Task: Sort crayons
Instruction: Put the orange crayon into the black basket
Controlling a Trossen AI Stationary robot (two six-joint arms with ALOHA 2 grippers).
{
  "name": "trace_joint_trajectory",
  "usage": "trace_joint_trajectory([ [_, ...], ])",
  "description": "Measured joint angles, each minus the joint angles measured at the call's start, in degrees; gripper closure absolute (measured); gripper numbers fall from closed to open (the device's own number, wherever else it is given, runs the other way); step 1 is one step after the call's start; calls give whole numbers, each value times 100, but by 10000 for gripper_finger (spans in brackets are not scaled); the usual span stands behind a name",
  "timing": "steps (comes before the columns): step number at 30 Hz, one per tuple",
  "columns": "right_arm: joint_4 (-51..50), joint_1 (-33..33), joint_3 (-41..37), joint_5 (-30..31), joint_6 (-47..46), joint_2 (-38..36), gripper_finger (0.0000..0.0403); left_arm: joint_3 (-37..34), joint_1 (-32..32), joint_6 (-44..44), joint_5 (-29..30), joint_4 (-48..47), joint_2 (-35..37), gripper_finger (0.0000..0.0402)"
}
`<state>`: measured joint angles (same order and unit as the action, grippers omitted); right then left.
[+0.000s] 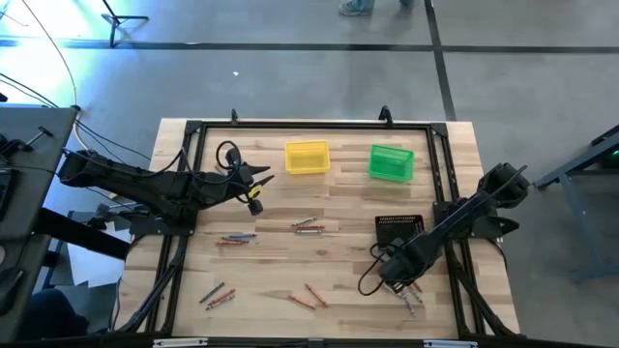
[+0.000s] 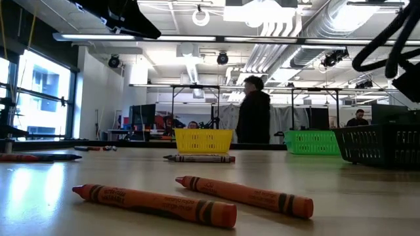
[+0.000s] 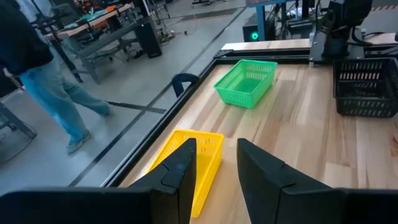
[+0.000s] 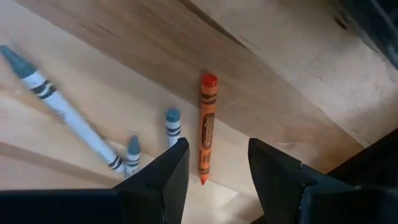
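Your right gripper point(image 4: 213, 163) hangs low over the near right corner of the desk point(image 1: 338, 198), jaws apart and empty, with an orange crayon point(image 4: 206, 127) lying flat just ahead of the gap and three blue-grey crayons point(image 4: 62, 109) beside it. The step in hand looks like the approach to a pick. Next you would need to lower until the jaws straddle the orange stick alone, keeping clear of the nearest blue-grey one, then close. The remaining crayons lie scattered over the desk: a group at mid-desk point(image 1: 308, 226), some toward the left point(image 1: 237, 238), two pairs near the front edge point(image 1: 308, 297). The yellow bin point(image 1: 307, 158), green bin point(image 1: 391, 162) and black bin point(image 1: 398, 228) show nothing inside from above. Your left gripper point(image 3: 211, 171) waits raised beside the yellow bin, jaws apart.
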<state>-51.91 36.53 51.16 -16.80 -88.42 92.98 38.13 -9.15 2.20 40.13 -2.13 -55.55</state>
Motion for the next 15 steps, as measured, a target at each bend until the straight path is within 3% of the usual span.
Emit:
trace_joint_trajectory([
  [15,12,0,0,331,-90,139,242,0,2,2,1,37,0,300],
])
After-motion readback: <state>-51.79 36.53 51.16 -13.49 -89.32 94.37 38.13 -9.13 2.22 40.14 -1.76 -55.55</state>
